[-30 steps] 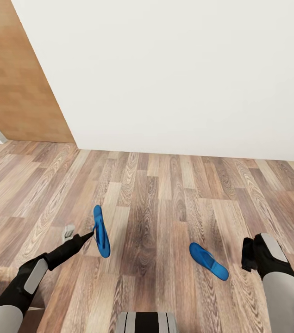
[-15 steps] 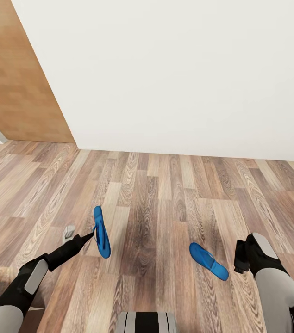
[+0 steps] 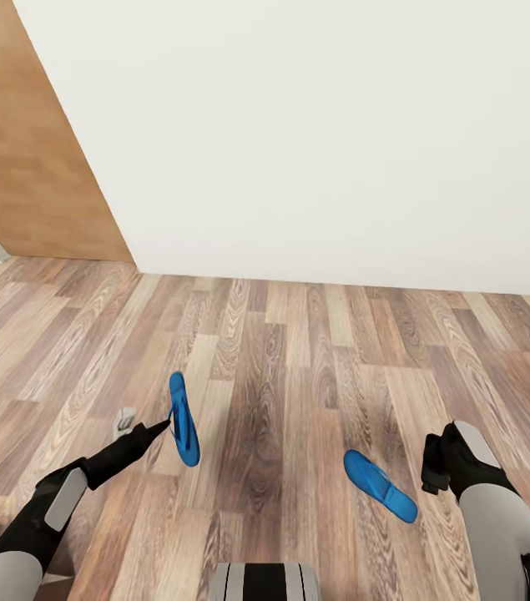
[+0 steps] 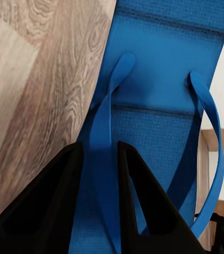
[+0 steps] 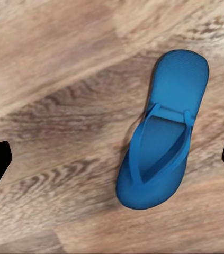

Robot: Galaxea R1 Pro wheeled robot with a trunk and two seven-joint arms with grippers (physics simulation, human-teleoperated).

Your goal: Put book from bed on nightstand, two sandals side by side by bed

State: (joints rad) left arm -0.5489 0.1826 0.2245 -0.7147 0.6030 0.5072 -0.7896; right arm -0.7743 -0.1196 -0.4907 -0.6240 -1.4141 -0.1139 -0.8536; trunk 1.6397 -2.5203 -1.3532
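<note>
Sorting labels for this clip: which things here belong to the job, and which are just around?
Job: held sandal, pinched by its strap in the left gripper; sandal on the floor, below the open right gripper.
Around: white wall; wooden panel.

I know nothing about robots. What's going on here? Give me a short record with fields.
place: wood-plank floor by a white wall
left gripper: shut on a strap of the held sandal, lifted off the floor
right gripper: open, above the other sandal
other sandal: flat on the floor, straps up
wooden panel: at the left
</note>
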